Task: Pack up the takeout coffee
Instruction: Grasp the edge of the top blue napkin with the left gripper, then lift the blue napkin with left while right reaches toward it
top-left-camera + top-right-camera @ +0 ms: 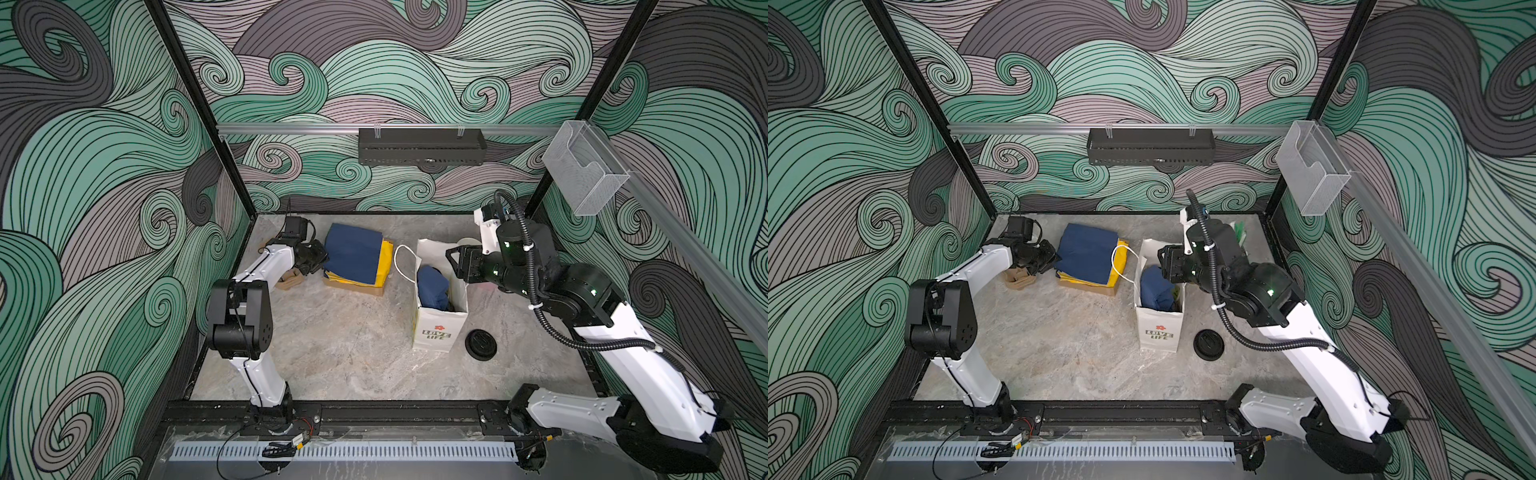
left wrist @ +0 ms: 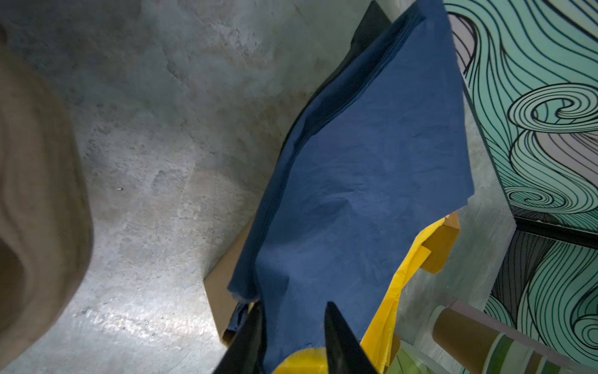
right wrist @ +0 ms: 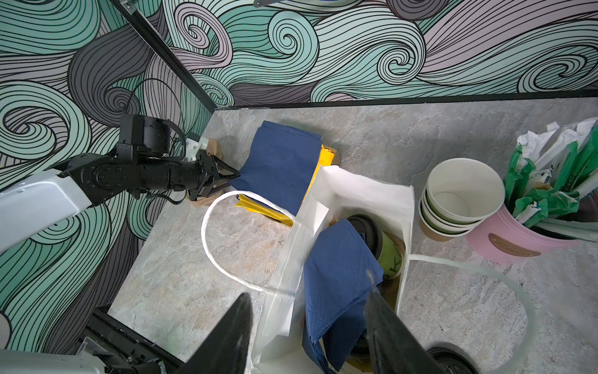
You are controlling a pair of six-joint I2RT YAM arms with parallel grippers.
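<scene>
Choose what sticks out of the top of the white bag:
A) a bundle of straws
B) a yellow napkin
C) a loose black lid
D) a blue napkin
D: a blue napkin pokes out of the bag, lying partly over a lidded cup inside it.

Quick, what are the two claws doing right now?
Left gripper: jaws partly closed around the edge of the blue napkin; whether it grips cannot be told.
Right gripper: open, empty, above the white bag.
</scene>
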